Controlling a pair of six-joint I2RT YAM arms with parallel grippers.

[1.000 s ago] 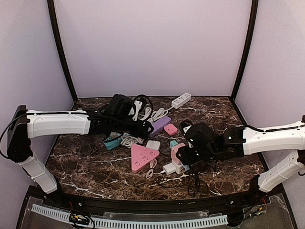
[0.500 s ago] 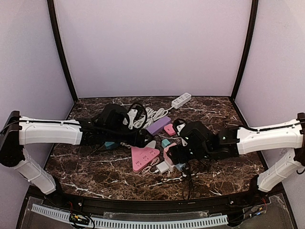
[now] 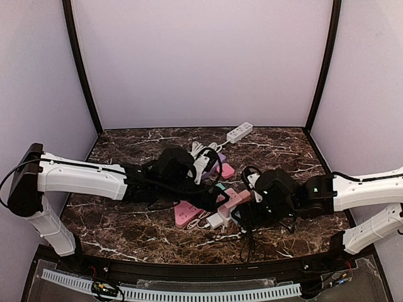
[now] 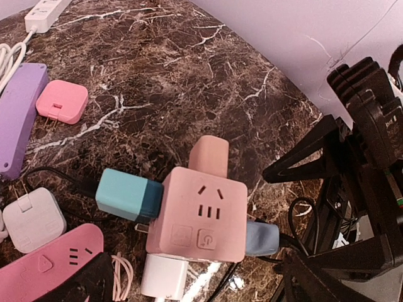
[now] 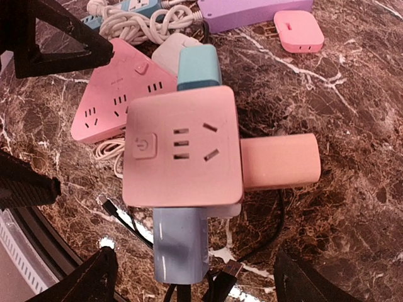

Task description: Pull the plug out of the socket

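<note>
Worktop (image 3: pixel 283 145) of dark marble holds all. Both the left hand (image 3: pixel 206 200) and right hand (image 3: pixel 244 212) stand open, gripping nothing, either side of the pink cube socket (image 5: pixel 182 145). In its sides sit a teal plug (image 5: pixel 198 66), peach plug (image 5: pixel 280 162) and blue plug (image 5: pixel 181 245).

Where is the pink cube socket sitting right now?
In the top view the pink cube socket lies front-centre on the table, just right of the triangular pink power strip. The right wrist view shows a teal plug in one side.
</note>
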